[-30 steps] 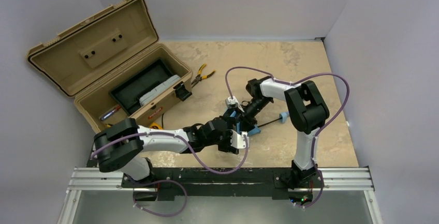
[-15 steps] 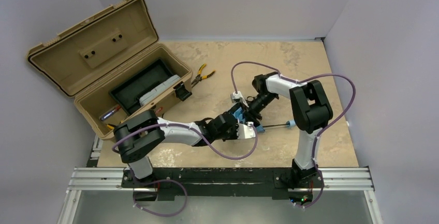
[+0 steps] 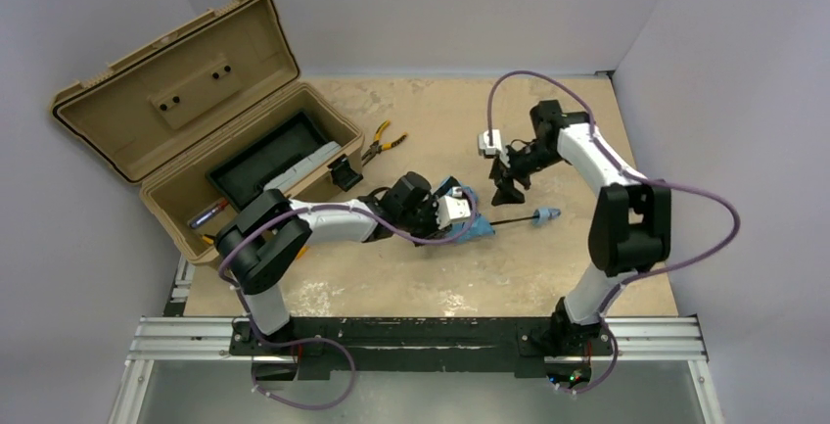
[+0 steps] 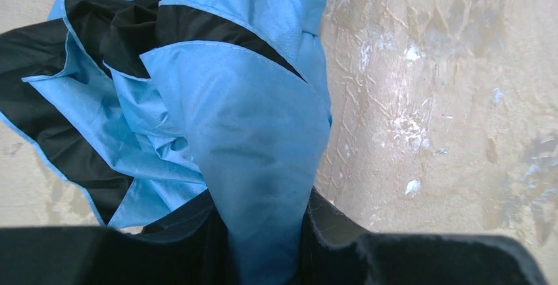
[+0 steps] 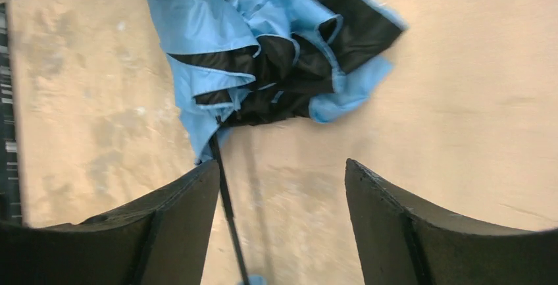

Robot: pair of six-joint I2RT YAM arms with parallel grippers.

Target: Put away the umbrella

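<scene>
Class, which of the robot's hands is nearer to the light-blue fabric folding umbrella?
Left. The left hand pinches the canopy of the light-blue fabric folding umbrella; the right hand hovers open farther back, clear of it.

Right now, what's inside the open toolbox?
The toolbox holds a black tray with a pale flat item lying on it, and a small slim object at the left end. Anything under the tray is covered.
</scene>
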